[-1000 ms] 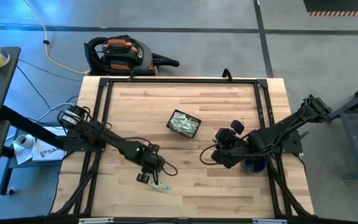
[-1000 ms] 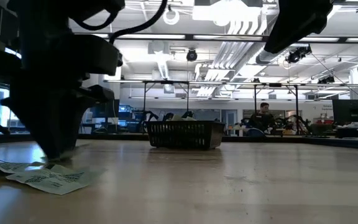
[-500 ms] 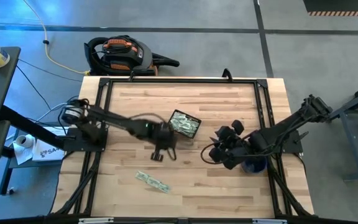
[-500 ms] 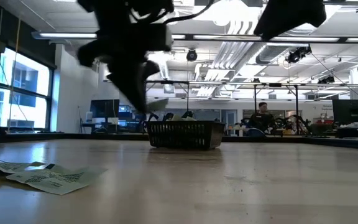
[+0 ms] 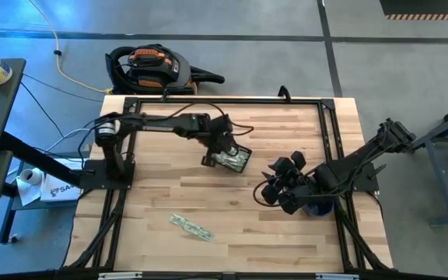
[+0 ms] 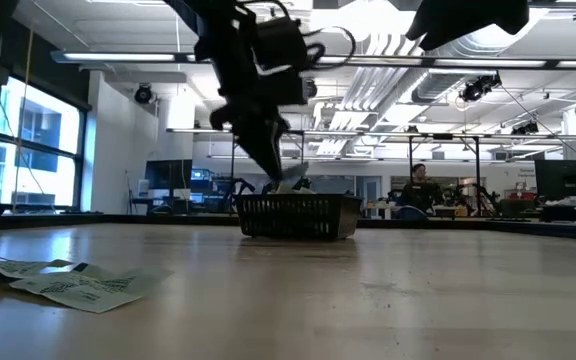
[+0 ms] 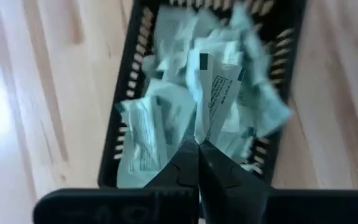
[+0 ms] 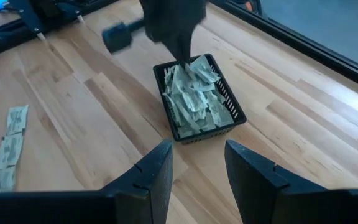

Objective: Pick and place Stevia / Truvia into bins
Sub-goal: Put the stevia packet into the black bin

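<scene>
- Spanning most of the high view, the worktop (image 5: 286,233) is pale butcher-block wood with visible plank seams, ringed by a black metal frame; grey concrete floor lies all round it.
- The dark slatted basket (image 5: 230,155) sits near the middle of the worktop, a little toward the far edge; it is heaped with pale green and white sachets (image 8: 194,96).
- The left end effector (image 7: 197,144) hangs directly over the basket, its fingers pinched together on one sachet (image 7: 215,93) that stands up between them above the pile.
- Three or so loose sachets (image 5: 190,226) lie in a short row near the worktop's near edge, toward its left corner, well apart from the basket; the low view shows them flat on the wood.
- The right end effector (image 8: 194,163) waits above the right half of the worktop, near the right edge, pointed toward the basket; its fingers stand apart with nothing between them.
- A dark blue mug (image 5: 317,207) shows partly under the right arm by the right edge.
- On the floor past the far edge rests an orange-and-black vacuum (image 5: 150,66) with a yellow cable; a dark side table stands off the left edge.
- Beyond the worktop, the low view shows a large workshop hall with bright ceiling strip lights, ducts, tall windows at one side and metal-framed benches; a person (image 6: 424,190) sits far back among them.
</scene>
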